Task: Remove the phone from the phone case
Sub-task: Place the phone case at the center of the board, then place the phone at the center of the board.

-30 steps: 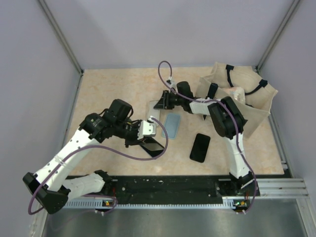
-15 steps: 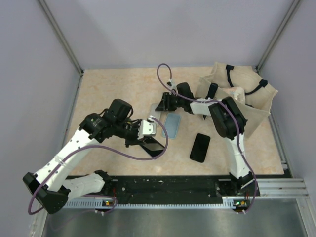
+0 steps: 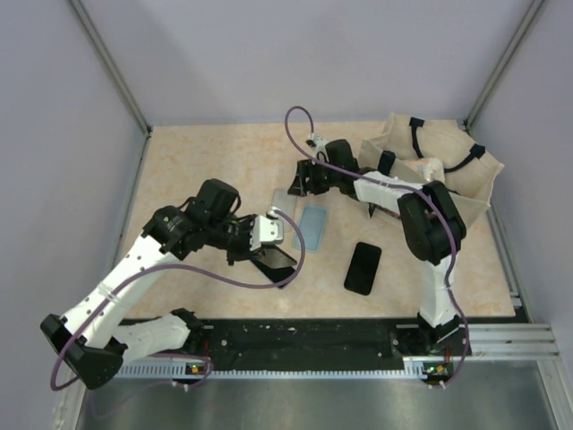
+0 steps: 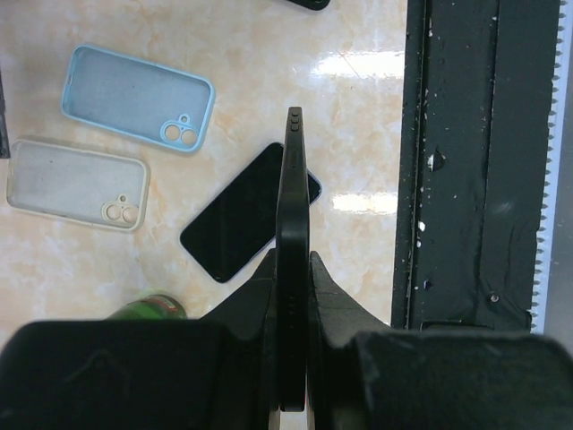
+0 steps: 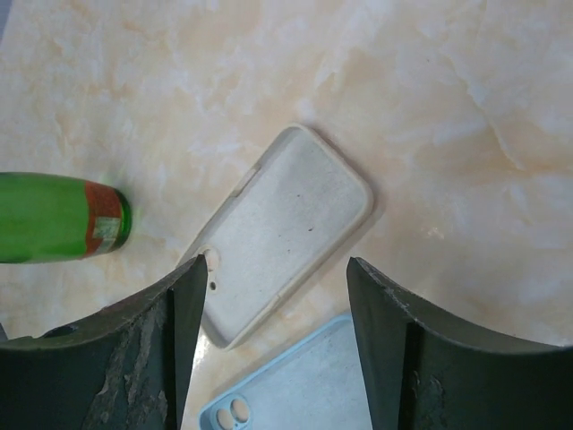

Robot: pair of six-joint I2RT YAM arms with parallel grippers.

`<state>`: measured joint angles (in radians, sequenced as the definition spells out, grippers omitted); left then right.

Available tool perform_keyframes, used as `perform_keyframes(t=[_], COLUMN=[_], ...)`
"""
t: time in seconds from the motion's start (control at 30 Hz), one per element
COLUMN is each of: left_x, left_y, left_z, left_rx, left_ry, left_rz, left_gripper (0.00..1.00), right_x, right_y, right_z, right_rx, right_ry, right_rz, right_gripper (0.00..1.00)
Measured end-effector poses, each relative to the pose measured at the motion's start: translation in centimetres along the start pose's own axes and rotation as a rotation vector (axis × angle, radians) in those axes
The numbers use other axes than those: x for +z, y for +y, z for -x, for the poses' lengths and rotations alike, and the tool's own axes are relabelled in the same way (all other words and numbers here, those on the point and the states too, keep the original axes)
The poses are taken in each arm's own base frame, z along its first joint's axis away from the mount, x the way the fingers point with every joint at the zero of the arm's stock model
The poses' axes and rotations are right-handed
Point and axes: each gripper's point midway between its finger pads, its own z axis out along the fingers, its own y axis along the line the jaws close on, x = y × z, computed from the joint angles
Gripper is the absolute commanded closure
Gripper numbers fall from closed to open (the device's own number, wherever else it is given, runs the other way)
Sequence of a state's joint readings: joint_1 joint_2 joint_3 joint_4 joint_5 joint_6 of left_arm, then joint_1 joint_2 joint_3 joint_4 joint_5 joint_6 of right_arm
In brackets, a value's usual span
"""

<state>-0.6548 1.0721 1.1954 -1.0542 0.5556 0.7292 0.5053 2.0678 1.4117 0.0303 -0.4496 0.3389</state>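
My left gripper [image 4: 294, 264] is shut on a black phone case [image 4: 294, 179], held edge-on above the table; I cannot tell whether a phone is inside it. It also shows in the top view [image 3: 273, 258] by the left gripper [image 3: 267, 240]. A black phone [image 4: 242, 219] lies flat under it. My right gripper [image 5: 273, 296] is open and empty above a white case [image 5: 286, 233], next to a light blue case [image 5: 300, 385]. In the top view the right gripper [image 3: 300, 179] is just behind the white case [image 3: 281, 199] and the blue case [image 3: 312, 226].
A second black phone [image 3: 363, 267] lies near the front right. A beige tote bag [image 3: 448, 170] stands at the back right. A green bottle [image 5: 54, 218] lies left of the white case and shows in the left wrist view [image 4: 148, 307]. The black front rail [image 4: 474, 161] is close.
My right gripper has drawn back from the white case, up and to the right. My left gripper has held the black case at the same height.
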Motion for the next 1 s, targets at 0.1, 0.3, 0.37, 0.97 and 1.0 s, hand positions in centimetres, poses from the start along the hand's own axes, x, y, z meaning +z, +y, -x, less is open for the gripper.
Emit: perform_keyframes(t=[0.1,0.3,0.37,0.97,1.0], left_x=[-0.1,-0.5,-0.6,1.3,1.5], left_y=[0.2,0.6,0.6,1.7,1.7], left_z=[-0.1,-1.4,-2.1,-2.2,-2.1], left_rx=[-0.012,-0.090,-0.127,-0.361,-0.368], left_ry=[0.003,-0.022,-0.033,-0.205,-0.216], left_rz=[0.014,0.066,0.081,-0.056,-0.061], left_gripper=[1.00,1.00,1.00,1.00,1.00], right_x=[-1.9,-6.6,-8.3,-15.3,-15.2], right_y=[1.4,6.0,7.5,19.3,19.6], right_z=[1.2,1.9,1.4,-6.9,-7.2], right_rx=[-0.059,-0.241,-0.310,-0.668,-0.671], right_ry=[-0.030,-0.056,-0.057,0.087,0.094], right_rz=[0.024,0.180,0.242,0.692,0.704], right_gripper=[0.36,0.36,0.36,0.36,0.37])
